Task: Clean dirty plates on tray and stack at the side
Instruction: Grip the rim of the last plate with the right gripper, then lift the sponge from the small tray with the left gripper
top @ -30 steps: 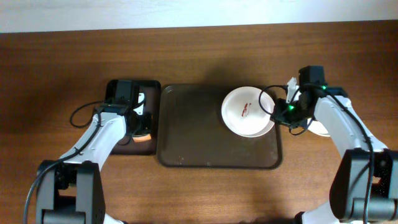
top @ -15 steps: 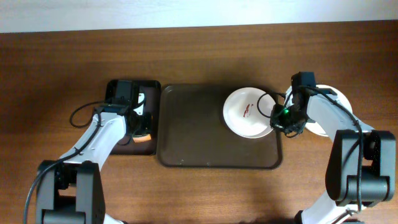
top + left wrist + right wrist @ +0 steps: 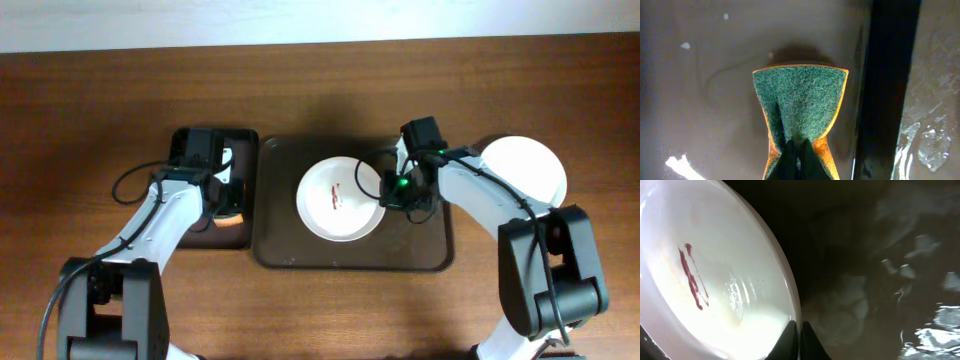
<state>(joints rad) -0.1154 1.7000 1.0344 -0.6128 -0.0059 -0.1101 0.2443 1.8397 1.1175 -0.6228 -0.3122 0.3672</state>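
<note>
A white plate [image 3: 340,198] with a dark red smear sits in the middle of the dark brown tray [image 3: 290,245]. My right gripper [image 3: 386,190] is shut on its right rim. In the right wrist view the fingers [image 3: 796,328] pinch the plate's edge [image 3: 715,280] over the tray [image 3: 865,255]. A second white plate [image 3: 522,172] lies on the tabletop right of the tray. No third plate shows. My left gripper [image 3: 228,205] is shut on a green and orange sponge [image 3: 800,100], pinched at the fingertips [image 3: 799,150].
The smaller black tray [image 3: 195,235] lies left of the brown tray, under my left gripper, and shows as a wet dark surface in the left wrist view [image 3: 700,75]. Brown wood-grain tabletop [image 3: 100,100] surrounds both trays.
My right gripper has dragged the smeared plate left, from the tray's right end to its middle. The white plate on the table at the right is now uncovered. The left arm has not moved.
</note>
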